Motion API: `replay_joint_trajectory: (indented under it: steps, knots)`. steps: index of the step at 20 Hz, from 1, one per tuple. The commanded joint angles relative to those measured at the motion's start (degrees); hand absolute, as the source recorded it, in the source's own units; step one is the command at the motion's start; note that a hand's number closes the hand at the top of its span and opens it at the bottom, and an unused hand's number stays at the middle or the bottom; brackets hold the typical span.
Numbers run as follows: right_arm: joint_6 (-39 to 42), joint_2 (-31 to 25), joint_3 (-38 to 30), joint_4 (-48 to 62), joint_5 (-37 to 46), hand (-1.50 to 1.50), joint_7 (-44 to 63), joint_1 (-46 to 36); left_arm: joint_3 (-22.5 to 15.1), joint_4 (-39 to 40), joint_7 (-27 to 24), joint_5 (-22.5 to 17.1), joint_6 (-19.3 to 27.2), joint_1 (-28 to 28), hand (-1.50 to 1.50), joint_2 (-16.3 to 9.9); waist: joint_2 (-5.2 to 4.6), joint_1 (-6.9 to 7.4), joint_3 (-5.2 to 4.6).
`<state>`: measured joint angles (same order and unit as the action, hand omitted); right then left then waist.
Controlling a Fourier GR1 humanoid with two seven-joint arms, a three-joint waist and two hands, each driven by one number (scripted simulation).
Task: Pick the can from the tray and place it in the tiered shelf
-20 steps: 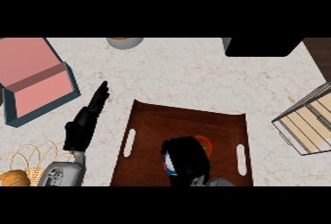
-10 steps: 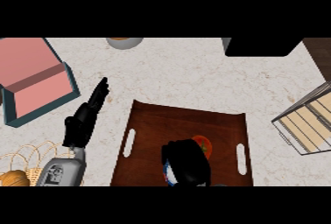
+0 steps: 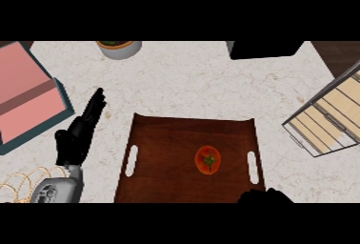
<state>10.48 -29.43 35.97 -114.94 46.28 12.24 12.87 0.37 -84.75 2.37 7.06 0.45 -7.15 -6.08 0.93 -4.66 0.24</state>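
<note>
Right hand (image 3: 265, 196) is barely peeking in at the near edge of the brown wooden tray (image 3: 162, 143), its fingers impossible to read; left hand (image 3: 77, 136) is resting flat and straight-fingered. Tomato is sitting mid-tray, the wire tiered shelf (image 3: 327, 121) waiting at the counter's right edge.

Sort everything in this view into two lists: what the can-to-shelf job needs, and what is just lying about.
For the job:
- tray, brown, with handle slots
- tiered shelf at the right edge
- right hand, barely showing at the lower edge

Lying about:
- left hand, resting open beside the tray
- tomato, on the tray
- pink binder
- pot
- wire basket
- black box
</note>
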Motion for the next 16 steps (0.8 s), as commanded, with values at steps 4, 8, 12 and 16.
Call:
replay_joint_trajectory:
  steps: [4,8,12,16]
  knots:
    - [-7.18,-7.81,-12.36,-13.57,-18.63,1.5,-16.12,15.27,1.03,-0.32,-0.81,0.18,0.76,1.18,0.0,-0.53,-0.05,-1.52,0.09]
    - [-9.05,-11.77,-22.52,-18.71,-26.97,1.5,-23.6,23.24,1.37,-1.73,0.17,-0.83,-0.17,2.04,0.0,-1.0,0.19,-1.2,0.04]
    - [-8.36,-13.48,-35.41,-22.57,-36.98,1.5,-27.23,28.63,1.66,0.0,-1.49,-0.57,0.18,2.36,0.0,-0.81,0.02,-1.35,-0.13]
    - [-8.11,-12.76,-49.52,-21.15,-44.23,1.5,-32.03,32.9,1.3,0.22,-2.14,-1.11,-0.75,2.48,0.0,-0.69,0.13,-1.39,-0.18]
